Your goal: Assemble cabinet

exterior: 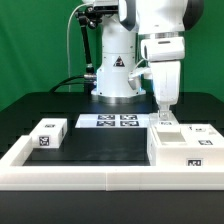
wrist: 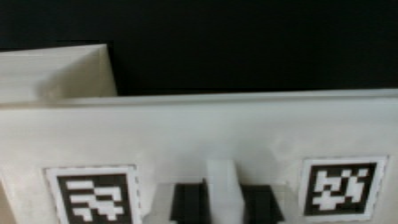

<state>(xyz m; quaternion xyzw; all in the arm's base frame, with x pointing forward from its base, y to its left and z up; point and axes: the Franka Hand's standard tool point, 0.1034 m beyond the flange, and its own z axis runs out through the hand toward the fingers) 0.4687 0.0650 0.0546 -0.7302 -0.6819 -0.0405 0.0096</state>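
The large white cabinet body (exterior: pixel 186 152) stands at the exterior view's right, against the border frame. My gripper (exterior: pixel 165 116) hangs straight down over its top, where a small white cabinet block (exterior: pixel 167 127) sits. In the wrist view my gripper (wrist: pixel 221 200) has its two dark fingers (wrist: pixel 185 202) pressed against either side of a thin white upright edge (wrist: pixel 221 188), between two marker tags (wrist: pixel 93 196). Another tagged white block (exterior: pixel 48 135) lies at the exterior view's left.
The marker board (exterior: pixel 108 121) lies in front of the robot's base. The long low white border frame (exterior: pixel 100 178) runs along the front and up both sides. In the wrist view another white part (wrist: pixel 54 72) shows beyond the gripped part.
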